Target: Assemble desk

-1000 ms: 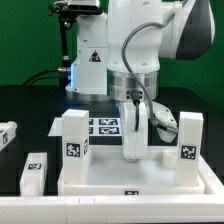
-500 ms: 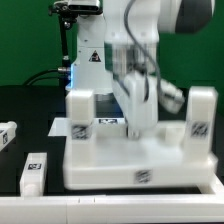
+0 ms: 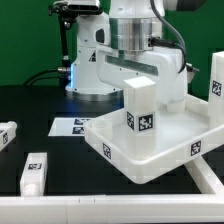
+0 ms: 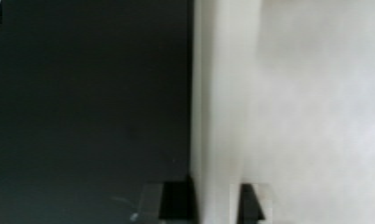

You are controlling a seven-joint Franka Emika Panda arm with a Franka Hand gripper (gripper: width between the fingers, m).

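Tool (image 4: 216,201) clamped on tabletop (image 3: 160,145) rim, tabletop turned, legs (image 3: 141,105) upward

You have the tabletop (image 3: 160,162) on the exterior view's right, with two legs (image 3: 140,105) standing in it. Two loose legs (image 3: 34,172) lie to its left, and the marker board (image 3: 70,127) lies behind it.

Setting: robotics lab, test rig. Evidence:
- white robot arm (image 3: 130,30) on black worktop (image 3: 30,105), base w/ triangle warning mark (image 3: 88,58)
- plain green backdrop (image 3: 25,40)
- marker board (image 3: 68,127) w/ printed b&w tags, flat on worktop
- same-type tags on white plastic tabletop (image 3: 160,166) & loose leg (image 3: 34,172)
- black stand (image 3: 68,30) & cable (image 3: 40,76) behind base
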